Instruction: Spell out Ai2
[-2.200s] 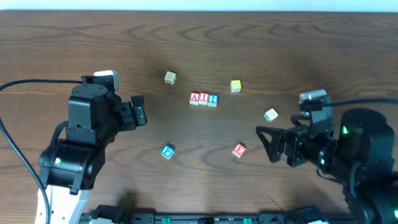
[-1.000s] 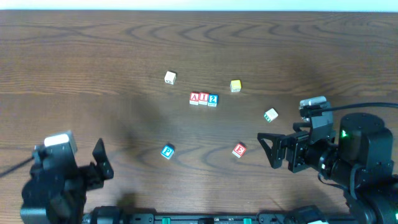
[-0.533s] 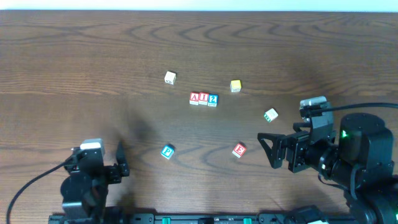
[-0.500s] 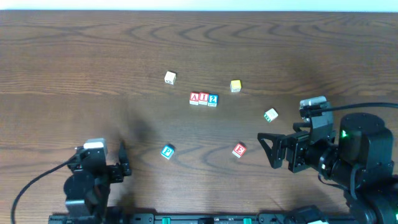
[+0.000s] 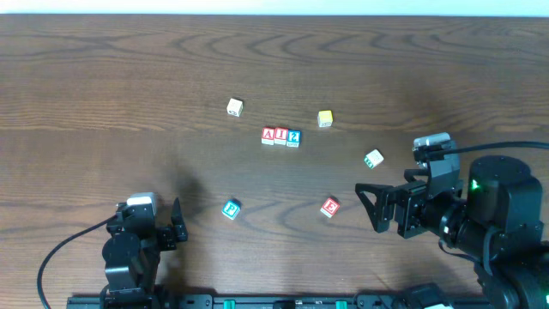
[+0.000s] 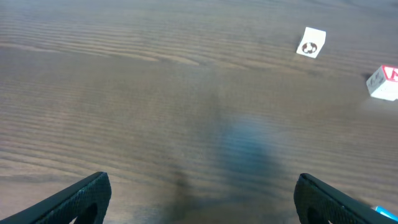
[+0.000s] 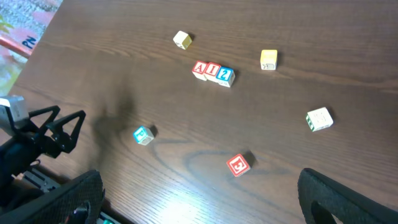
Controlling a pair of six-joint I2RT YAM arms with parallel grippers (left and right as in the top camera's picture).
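three cubes (image 5: 280, 136) abut, reading ai2

Left claw (image 5: 177, 222) has withdrawn (to the table's (image 5: 86, 94) near edge).

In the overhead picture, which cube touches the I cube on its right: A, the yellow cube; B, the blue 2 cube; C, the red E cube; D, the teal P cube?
B: the 2 cube sits flush against the I cube, ending the row that begins with the A cube.
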